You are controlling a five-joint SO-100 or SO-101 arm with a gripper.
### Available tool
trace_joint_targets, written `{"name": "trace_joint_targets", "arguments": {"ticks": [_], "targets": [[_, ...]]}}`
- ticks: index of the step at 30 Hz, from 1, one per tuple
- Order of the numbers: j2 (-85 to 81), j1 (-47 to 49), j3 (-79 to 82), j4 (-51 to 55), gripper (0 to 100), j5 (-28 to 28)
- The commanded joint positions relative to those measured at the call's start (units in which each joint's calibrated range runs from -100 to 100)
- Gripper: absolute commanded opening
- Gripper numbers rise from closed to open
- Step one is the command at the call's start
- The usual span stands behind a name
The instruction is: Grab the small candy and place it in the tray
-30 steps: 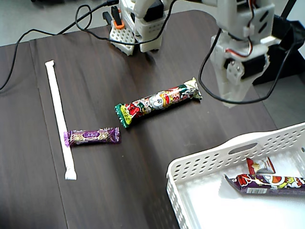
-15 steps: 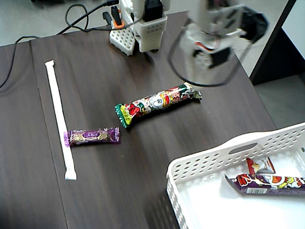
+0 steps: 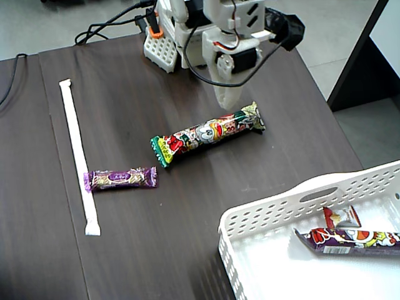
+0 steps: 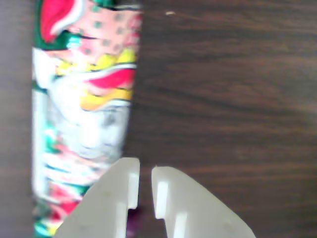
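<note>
Gripper: in the fixed view the gripper [image 3: 229, 100] hangs at the far side of the table, just above the far right end of the cartoon-printed stick. In the wrist view the gripper [image 4: 144, 187] shows its two pale fingers drawn almost together, with only a thin slit between the tips and nothing gripped there.
Small candy: the red-and-white small candy [image 3: 341, 218] lies inside the tray, close to its far right wall, just beside the dark printed bar.
Tray: the white perforated tray [image 3: 269, 212] sits at the near right corner of the table, its slot handle facing the table's middle.
Dark printed bar: the dark printed bar [image 3: 350, 240] lies flat in the tray, on the near side of the small candy.
Cartoon-printed stick: the cartoon-printed stick [image 3: 207, 133] lies slantwise at the table's middle; in the wrist view the cartoon-printed stick [image 4: 84, 114] fills the left side, beside the left finger.
Purple bar: the purple bar [image 3: 120, 179] lies left of centre, touching the white strip.
White strip: the long white strip [image 3: 79, 153] runs near to far along the left.
Table: dark wood-grain table [image 3: 262, 162].
</note>
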State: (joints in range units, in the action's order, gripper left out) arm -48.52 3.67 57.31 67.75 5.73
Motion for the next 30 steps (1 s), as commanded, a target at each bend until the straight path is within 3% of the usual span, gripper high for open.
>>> {"name": "trace_joint_targets", "arguments": {"ticks": [1, 12, 23, 30], "targets": [[-8.3, 0.2, 5.1, -0.5, 1, 0.1], [-23.7, 0.0, 17.5, -1.0, 1, -0.3], [-50.8, 0.3, 31.0, 0.7, 1, -0.3], [-50.9, 0.3, 32.2, 1.7, 1, -0.3]]}}
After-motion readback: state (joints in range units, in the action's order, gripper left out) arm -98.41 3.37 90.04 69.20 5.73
